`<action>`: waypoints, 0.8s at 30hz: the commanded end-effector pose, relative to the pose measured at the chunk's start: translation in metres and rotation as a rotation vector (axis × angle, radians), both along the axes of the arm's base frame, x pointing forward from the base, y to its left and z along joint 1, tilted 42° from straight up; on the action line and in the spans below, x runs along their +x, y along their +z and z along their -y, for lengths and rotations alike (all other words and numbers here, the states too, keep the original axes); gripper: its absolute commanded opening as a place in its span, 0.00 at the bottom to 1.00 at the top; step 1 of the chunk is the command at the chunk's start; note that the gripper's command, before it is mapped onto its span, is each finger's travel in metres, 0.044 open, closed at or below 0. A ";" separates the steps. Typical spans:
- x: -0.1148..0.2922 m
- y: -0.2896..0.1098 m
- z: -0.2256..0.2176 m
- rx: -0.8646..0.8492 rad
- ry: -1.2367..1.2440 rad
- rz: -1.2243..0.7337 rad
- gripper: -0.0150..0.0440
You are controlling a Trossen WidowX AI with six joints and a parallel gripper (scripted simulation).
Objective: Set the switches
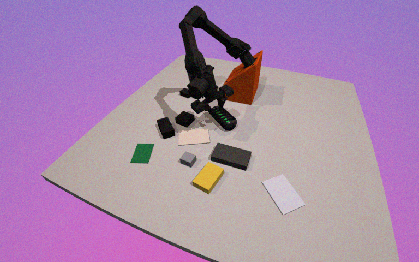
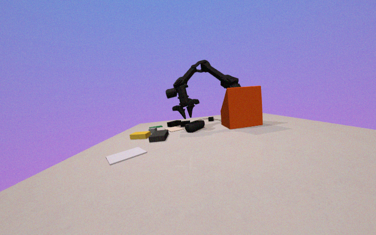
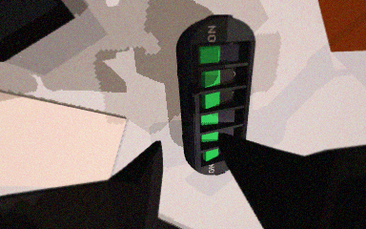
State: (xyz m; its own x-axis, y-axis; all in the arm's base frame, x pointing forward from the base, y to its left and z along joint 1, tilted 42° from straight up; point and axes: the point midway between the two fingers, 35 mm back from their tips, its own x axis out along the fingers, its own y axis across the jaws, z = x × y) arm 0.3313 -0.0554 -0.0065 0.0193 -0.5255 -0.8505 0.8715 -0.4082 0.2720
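over the near end of the dark grey oblong controller unit (image 3: pixel 215 93) hangs my black parallel-jaw gripper (image 2: pixel 186 111), its two fingers about half spread and holding nothing. from the wrist view one fingertip (image 3: pixel 154 153) sits off the unit's left side over the pale grey bench top (image 1: pixel 309 148), and the other (image 3: pixel 228 141) overlaps the dark side of the last two switches; i cannot tell whether it touches them. from the exterior view the tips look raised above the unit. the unit lies flat on its base on the bench, switches up, between the tall orange wedge block (image 1: pixel 244 81) and the pale peach flat card (image 1: pixel 193 136). six green rocker ends (image 3: pixel 210 54) run in a row down its top, with "on" printed at both ends of the casing.

nearer the camera on the bench lie two black blocks (image 1: pixel 165 127), a green flat card (image 1: pixel 142 153), a small grey cube (image 1: pixel 187 158), a dark grey flat slab (image 1: pixel 231 155), a yellow block (image 1: pixel 208 177) and a white flat card (image 1: pixel 283 193), all apart from the unit. none of them is a container.
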 end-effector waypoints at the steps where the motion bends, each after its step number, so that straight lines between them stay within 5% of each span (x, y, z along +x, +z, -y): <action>1: -0.019 0.011 0.006 0.004 0.040 0.046 0.74; 7: -0.061 0.022 0.017 -0.005 0.107 0.138 1.00; 24: -0.074 0.010 0.031 -0.012 0.134 0.175 1.00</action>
State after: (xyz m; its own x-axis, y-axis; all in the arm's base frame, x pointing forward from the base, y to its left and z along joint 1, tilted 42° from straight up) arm 0.2563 -0.0850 0.0072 0.2348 -0.5224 -0.8198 0.8547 -0.2908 0.4301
